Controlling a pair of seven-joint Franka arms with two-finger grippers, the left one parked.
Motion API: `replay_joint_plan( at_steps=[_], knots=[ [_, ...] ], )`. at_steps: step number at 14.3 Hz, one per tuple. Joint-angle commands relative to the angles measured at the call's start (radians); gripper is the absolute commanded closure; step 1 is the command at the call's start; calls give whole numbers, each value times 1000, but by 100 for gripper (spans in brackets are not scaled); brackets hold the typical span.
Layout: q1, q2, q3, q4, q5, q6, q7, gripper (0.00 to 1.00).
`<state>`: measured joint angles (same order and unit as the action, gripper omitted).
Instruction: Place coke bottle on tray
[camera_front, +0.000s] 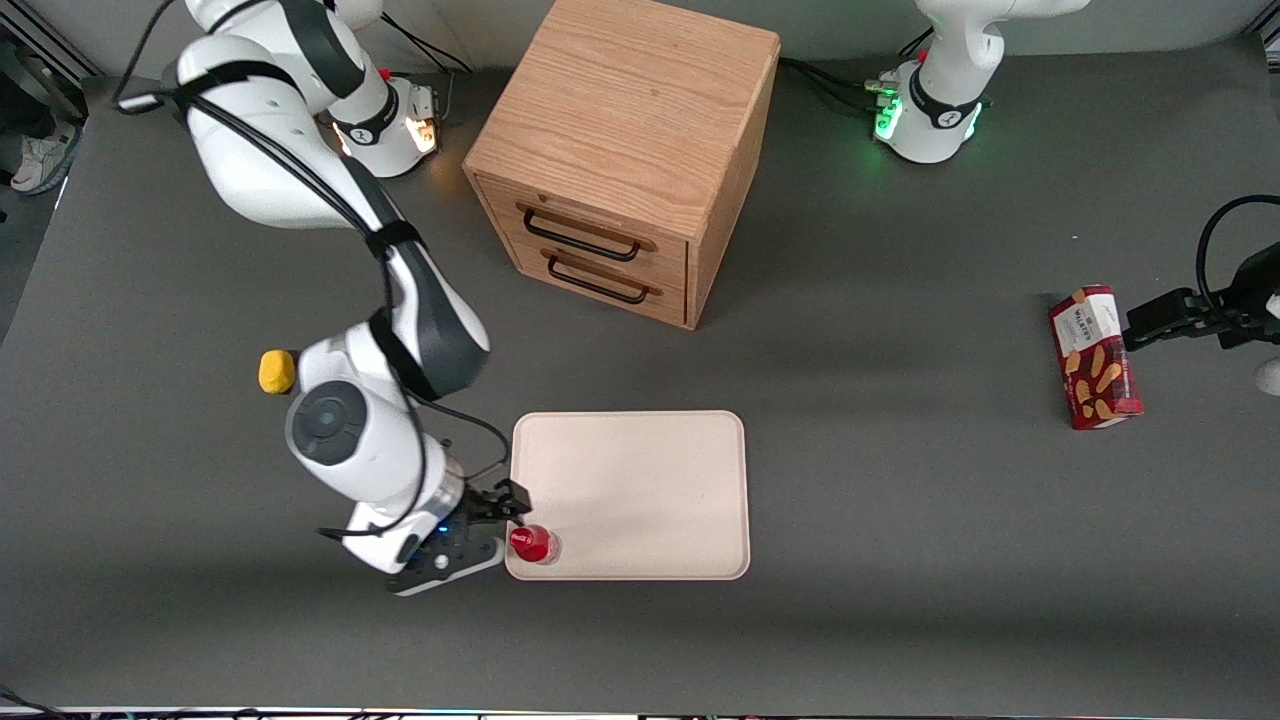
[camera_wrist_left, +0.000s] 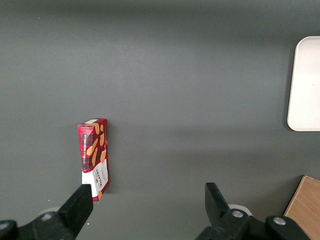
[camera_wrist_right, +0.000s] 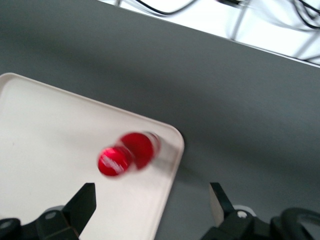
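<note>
Coke bottle (camera_front: 534, 544) stands upright on the cream-pink tray (camera_front: 640, 480) — in the corner nearest the gripper (camera_front: 512, 503), whose jaws are spread, holding nothing.

Red coke bottle (camera_front: 534, 544) stands upright in cream tray's (camera_front: 640, 480) corner.

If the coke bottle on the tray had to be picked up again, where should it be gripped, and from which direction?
Probably from straight above, fingers closing across the body just under the cap. The coke bottle stands upright at a corner of the tray, cap up, and the open gripper is already above it.
</note>
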<state>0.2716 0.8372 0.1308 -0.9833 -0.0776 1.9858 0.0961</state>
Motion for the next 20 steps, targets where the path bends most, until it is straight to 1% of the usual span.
replay_joint_plan(
  at_steps=[1,3,4,6,8,10,13,16,19,20],
  knots=[
    [-73,-206,6,-153,4,-128,25,0],
    [-118,-387,-5,-330,44,-143,28,0],
    [-133,-480,-19,-424,51,-145,51,0],
    [-134,-658,-65,-584,53,-180,80,0],
    [-134,-783,-97,-665,53,-266,80,0],
    [-134,-848,-123,-670,52,-381,77,0],
    [-134,-924,-151,-687,53,-476,77,0],
    [-134,-1010,-171,-764,53,-467,70,0],
    [-135,-1014,-183,-758,58,-466,68,0],
    [-135,-1006,-200,-744,74,-466,68,0]
  ],
)
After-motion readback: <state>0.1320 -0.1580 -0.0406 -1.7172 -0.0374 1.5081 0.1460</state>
